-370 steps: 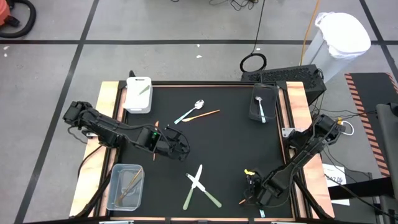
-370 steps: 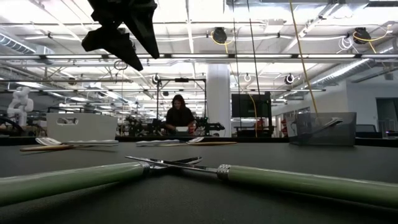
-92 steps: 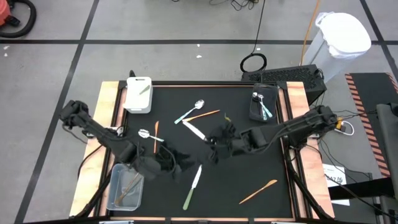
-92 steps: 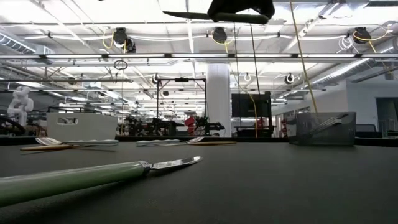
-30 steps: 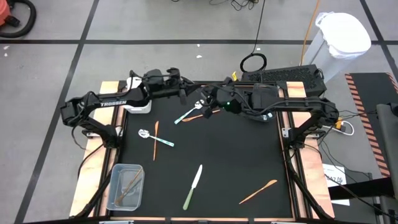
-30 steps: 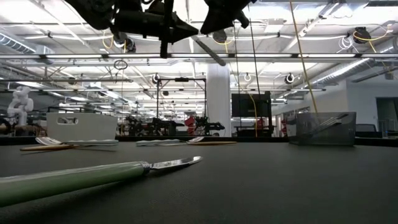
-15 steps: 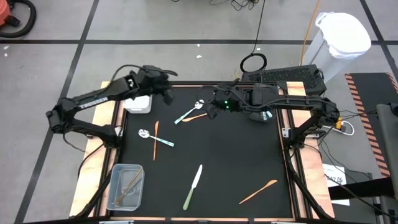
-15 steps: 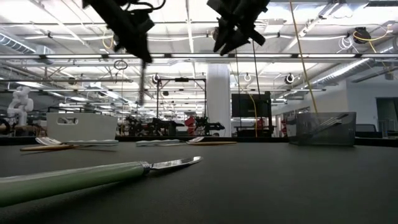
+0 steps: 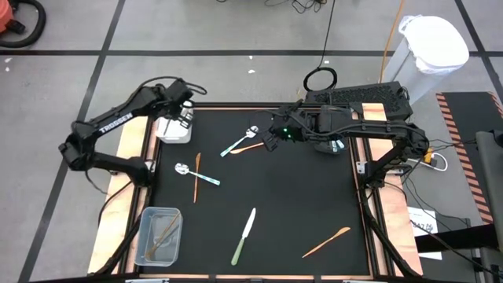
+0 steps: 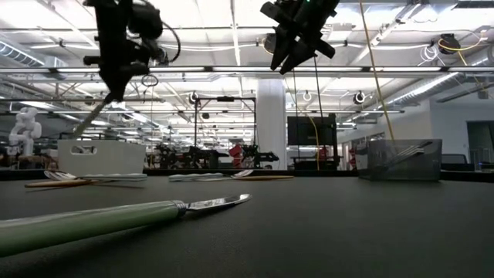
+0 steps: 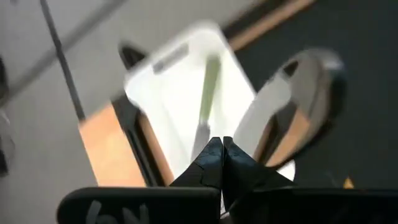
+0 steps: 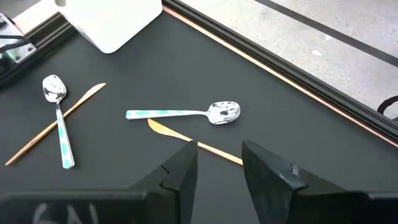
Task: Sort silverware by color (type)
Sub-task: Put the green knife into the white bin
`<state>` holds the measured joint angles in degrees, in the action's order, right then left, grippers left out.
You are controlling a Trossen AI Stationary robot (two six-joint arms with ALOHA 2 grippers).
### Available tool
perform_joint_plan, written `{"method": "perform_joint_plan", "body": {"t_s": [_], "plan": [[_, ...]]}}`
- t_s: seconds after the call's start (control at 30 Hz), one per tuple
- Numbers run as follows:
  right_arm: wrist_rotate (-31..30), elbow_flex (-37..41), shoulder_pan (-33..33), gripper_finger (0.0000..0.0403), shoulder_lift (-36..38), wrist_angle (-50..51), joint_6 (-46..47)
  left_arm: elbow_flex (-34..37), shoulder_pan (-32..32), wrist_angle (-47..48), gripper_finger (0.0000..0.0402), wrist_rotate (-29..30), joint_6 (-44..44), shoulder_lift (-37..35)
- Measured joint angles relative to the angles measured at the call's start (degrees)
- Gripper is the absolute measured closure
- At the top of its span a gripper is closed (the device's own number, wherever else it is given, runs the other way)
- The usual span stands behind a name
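High view: left pincer (image 9: 185, 115), clamping a knife (image 11: 273, 109), hangs over the white bin (image 9: 167, 132).

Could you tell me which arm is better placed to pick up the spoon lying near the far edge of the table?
The right: its open gripper hovers just above that spoon, while the left gripper is shut over the white bin.

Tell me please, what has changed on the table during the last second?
The left gripper, shut on the green-handled knife, carried it from the table's far middle to above the white bin. The right gripper let that knife go and is open above the spoon. The other utensils on the table lie as before.
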<state>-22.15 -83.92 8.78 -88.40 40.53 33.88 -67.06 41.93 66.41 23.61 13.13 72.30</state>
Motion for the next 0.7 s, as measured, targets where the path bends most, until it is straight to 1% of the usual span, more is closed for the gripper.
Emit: {"method": "perform_joint_plan", "body": {"t_s": [0.1,0.2,0.27,0.47,0.6,0.7], "plan": [[0.3,0.0,0.29,0.0281,0.0,-0.1,0.01,-0.05,3.57,4.79,0.04,-6.4,0.06,3.15],[1.73,0.0,0.54,0.0281,0.0,-1.73,-0.12,-0.05,6.08,9.98,0.04,-9.55,-0.42,6.83],[2.8,0.0,0.54,0.0281,0.0,-2.81,-0.32,-0.03,7.57,11.65,0.0399,-9.66,-1.87,9.08],[2.89,0.0,0.52,0.0281,0.0,-3.02,-0.22,-0.34,9.64,12.42,0.0394,-10.31,-7.02,14.07],[2.86,0.0,0.52,0.0282,0.0,-3.02,-0.23,-3.29,10.81,14.64,0.0393,-10.18,-7.63,17.99],[2.86,0.0,0.52,0.0282,0.0,-2.99,-0.17,-6.69,10.71,16.7,0.0392,-10.22,-8.33,18.94]]}}
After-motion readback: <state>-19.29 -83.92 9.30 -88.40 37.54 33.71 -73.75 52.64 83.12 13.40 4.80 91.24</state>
